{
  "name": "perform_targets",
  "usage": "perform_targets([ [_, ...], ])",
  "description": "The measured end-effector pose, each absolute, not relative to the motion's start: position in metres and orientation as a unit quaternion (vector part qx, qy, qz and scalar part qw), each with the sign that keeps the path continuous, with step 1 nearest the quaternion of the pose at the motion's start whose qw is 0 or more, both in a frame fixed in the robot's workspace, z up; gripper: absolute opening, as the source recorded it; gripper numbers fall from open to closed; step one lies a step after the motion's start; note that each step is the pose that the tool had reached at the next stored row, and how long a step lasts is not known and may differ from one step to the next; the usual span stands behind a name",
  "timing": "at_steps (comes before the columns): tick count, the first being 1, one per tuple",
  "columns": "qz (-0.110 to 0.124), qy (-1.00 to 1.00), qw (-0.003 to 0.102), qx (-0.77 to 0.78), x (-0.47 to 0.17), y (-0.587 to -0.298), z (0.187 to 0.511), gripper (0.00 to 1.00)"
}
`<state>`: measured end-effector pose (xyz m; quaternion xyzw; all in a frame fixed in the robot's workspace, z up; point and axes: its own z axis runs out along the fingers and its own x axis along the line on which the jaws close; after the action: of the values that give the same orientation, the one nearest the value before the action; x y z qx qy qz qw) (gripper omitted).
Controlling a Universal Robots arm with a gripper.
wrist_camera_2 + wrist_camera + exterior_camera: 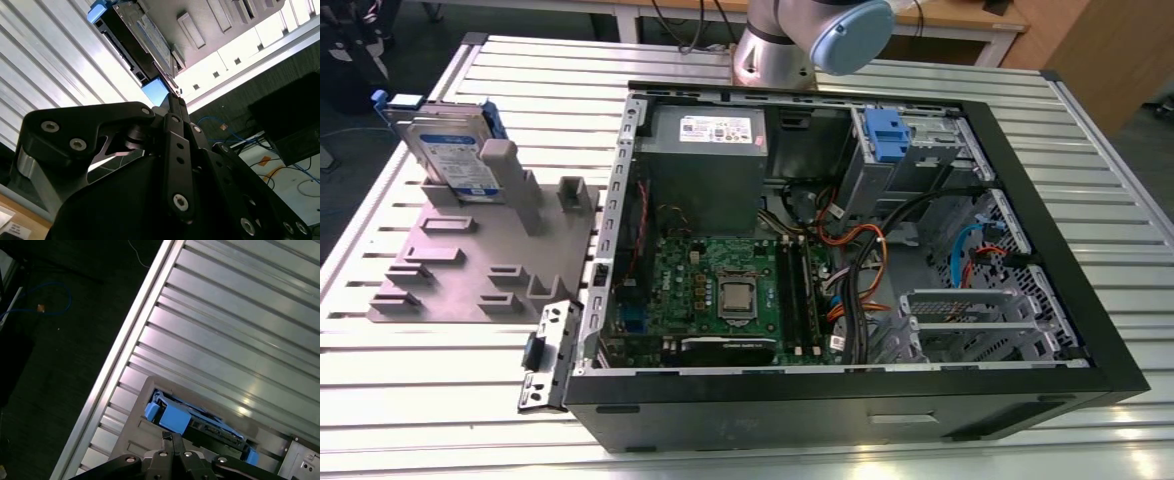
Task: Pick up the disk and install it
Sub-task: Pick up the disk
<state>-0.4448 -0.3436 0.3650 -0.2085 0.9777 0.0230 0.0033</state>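
Your ribbed silver aluminium worktop (1107,190) stands near a light wooden desk (961,18); a dark floor (50,380) lies below.

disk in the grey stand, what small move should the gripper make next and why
Probably open the gripper first. In the first wrist view it looks shut and points at the blue-framed edge of the disk. In the exterior view the disk stands upright in the grey stand with nothing gripping it, and a shut gripper could not straddle its edge.
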Motion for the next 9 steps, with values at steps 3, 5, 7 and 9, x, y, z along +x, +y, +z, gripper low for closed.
perform_targets([
  [3,0.023,0.978,0.003,-0.209,-0.4448,-0.3436,0.365,0.11],
  [5,0.023,0.977,0.003,-0.21,-0.4448,-0.3436,0.365,0.11],
  [7,0.023,0.977,0.003,-0.211,-0.4448,-0.3436,0.365,0.11],
  [9,0.023,0.977,0.003,-0.212,-0.4448,-0.3436,0.365,0.11],
])
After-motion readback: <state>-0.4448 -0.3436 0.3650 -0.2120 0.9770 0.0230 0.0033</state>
